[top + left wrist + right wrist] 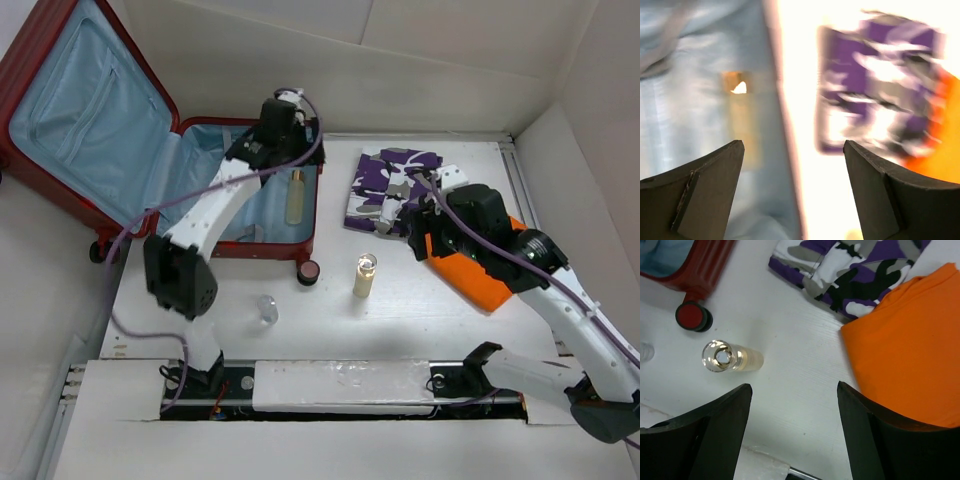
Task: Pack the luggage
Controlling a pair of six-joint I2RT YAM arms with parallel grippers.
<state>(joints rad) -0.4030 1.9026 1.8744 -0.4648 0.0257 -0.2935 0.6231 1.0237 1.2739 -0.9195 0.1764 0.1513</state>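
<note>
The dark red luggage [262, 247] lies open at the left, its lid [85, 105] tilted back, with light blue lining [685, 110]. A yellowish bottle [296, 195] lies inside it and shows blurred in the left wrist view [742, 120]. My left gripper [285, 120] hangs open and empty [794, 145] above the luggage's right rim. My right gripper [400, 232] is open and empty [795, 390] over bare table, between an upright yellowish bottle [365, 275] [730, 357] and a folded orange cloth [470, 275] [910, 340]. A purple camouflage cloth [385, 180] [850, 270] lies behind.
A luggage wheel [308, 271] [692, 317] sits at the case's near right corner. A small clear glass item [267, 308] stands near the left arm's base. White walls close in the table at the back and right.
</note>
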